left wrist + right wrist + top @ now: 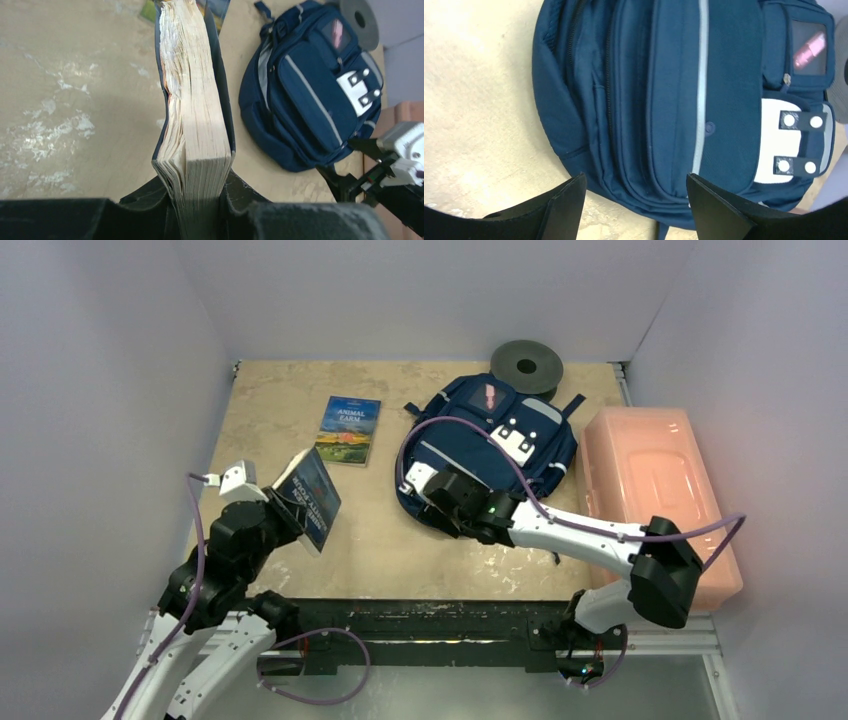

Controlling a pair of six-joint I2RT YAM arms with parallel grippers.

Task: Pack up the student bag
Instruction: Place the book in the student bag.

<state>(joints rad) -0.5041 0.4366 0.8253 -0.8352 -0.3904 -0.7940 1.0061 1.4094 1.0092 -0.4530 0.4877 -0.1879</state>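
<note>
Left of student bag (495, 450): left gripper (200, 202), pinching thick book (195, 100) by one end, cover facing up.
Over bag's near edge: right gripper (635, 182), jaws spread, nothing btwn them.
Bag itself: flat, front up, pink box (660, 490) just right of it; zips look shut.
Tip: rt arm should open main compartment wide before bk goes in.

Our left pincer (287, 508) is clamped on a thick book (195, 110), wrist cocked upward. Our right arm (580, 530) stretches forward and leftward; our right pincer (634, 182) is spread wide, fingers (564, 205) pointing down, gripping nothing.
</note>
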